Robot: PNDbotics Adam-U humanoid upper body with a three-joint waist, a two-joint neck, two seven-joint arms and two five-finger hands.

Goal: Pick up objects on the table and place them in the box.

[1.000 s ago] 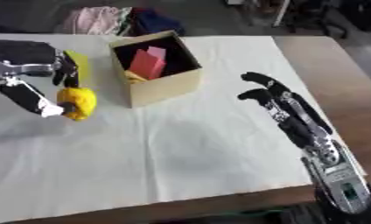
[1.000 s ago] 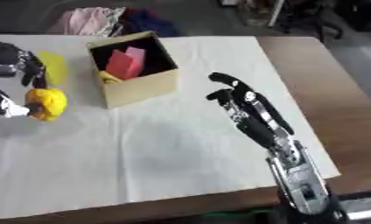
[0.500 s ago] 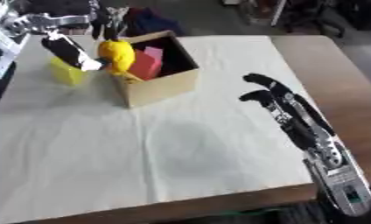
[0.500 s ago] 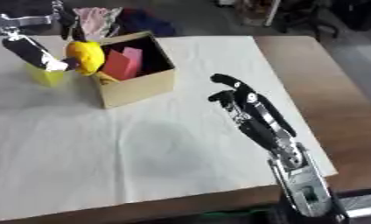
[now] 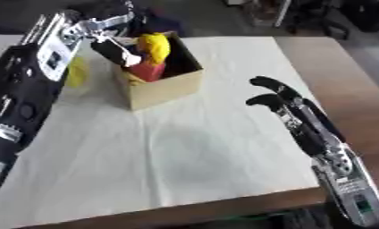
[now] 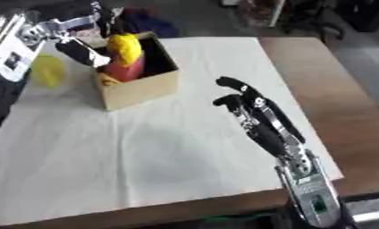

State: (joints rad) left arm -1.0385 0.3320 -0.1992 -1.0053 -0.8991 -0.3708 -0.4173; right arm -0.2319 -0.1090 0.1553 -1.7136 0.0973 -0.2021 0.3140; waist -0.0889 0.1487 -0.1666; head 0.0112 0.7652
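The yellow object [image 5: 155, 48], rounded, bright and lumpy-looking, sat at the open top of the box [image 5: 163, 85], resting over a red block [image 5: 146, 71] inside it, when I looked down through the head cameras. Nearest to me, my right hand [image 5: 290, 112] hovered above the white cloth [image 5: 169, 147] near its right edge, fingers relaxed and slightly bent, holding nothing, well apart from the box. The cloth covered most of the brown table [image 5: 341, 80]. Farther off stood the tan cardboard box, open at the top. My left hand [image 5: 114, 42] reached over the box's left rim with its fingers beside the yellow object; I could not tell whether they gripped it. Another yellow thing [image 6: 48, 70] lay on the cloth left of the box.
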